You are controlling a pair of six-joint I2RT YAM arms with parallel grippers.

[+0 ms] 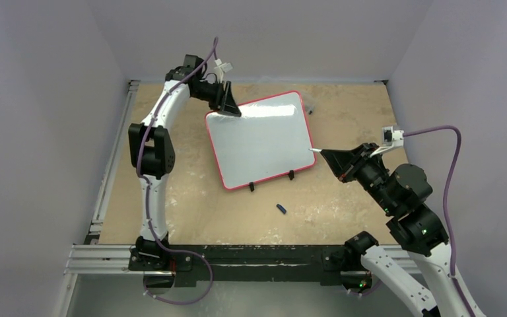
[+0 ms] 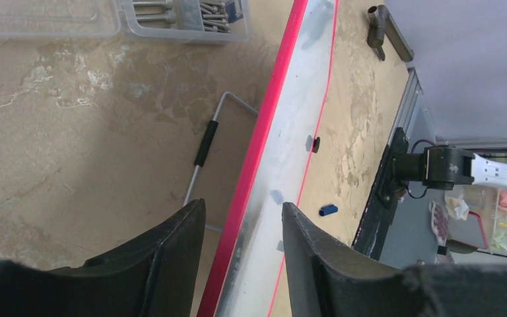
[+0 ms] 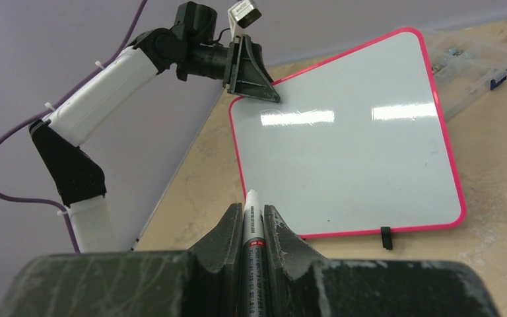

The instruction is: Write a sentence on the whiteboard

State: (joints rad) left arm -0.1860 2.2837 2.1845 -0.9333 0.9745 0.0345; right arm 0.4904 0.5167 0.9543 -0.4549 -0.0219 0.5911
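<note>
The glossy white, red-framed rectangular whiteboard point(image 1: 261, 142) stands propped at a slant on the tan table point(image 1: 343, 198), centred and rotated slightly. Its two black clip feet are on the 6 o'clock edge.

At its 10 o'clock corner the left gripper point(image 2: 243, 211) straddles the red rim with its jaws apart, and a gap shows on the outer side. At 3 o'clock the right gripper point(image 3: 252, 208) is clamped on a white-barrelled marker point(image 3: 252, 231), whose tip is at the board's edge. A small blue cap point(image 1: 280, 209) lies toward 6 o'clock, well apart.

The step in hand looks like pinning the board. The left jaws should close firmly on the rim before the tip comes down. The first stroke should start toward 10 o'clock, with light, even pressure.
</note>
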